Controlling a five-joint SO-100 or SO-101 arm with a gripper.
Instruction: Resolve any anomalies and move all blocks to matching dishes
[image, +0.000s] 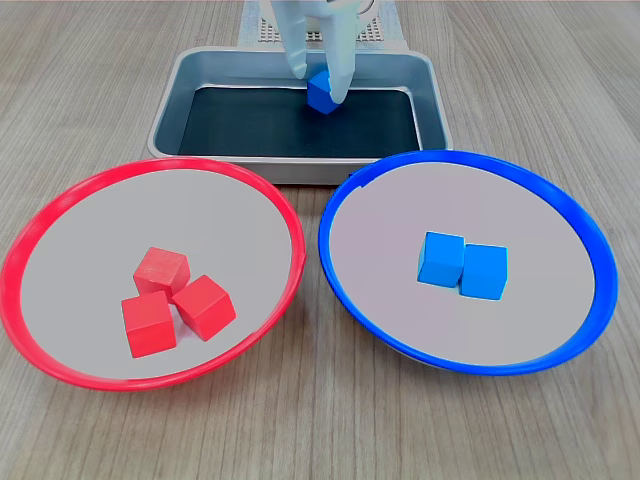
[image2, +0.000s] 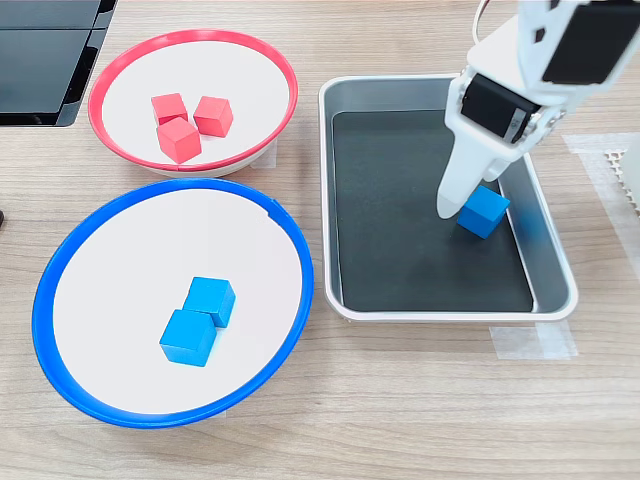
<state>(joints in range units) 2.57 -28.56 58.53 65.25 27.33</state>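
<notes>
Reaching down into the metal tray (image2: 340, 200), the tool (image2: 468, 205) stands with its pale fingers (image2: 456, 190) spread about the last blue block (image2: 484, 211), one at the block's left in the second exterior view and the other hidden behind it; in the first exterior view the fingers flank the block without yet pinching it. This block lies on the tray's black floor because it is the one piece still unsorted. Three red blocks (image: 170, 300) sit clustered in the red-rimmed dish (image: 60, 215), and two blue blocks (image: 462, 265) lie touching in the blue-rimmed dish (image: 560, 195), so sorting appears nearly complete. Both dishes rest on the wooden worktop (image: 320, 430) just beside the tray, keeping the remaining carry short.
</notes>
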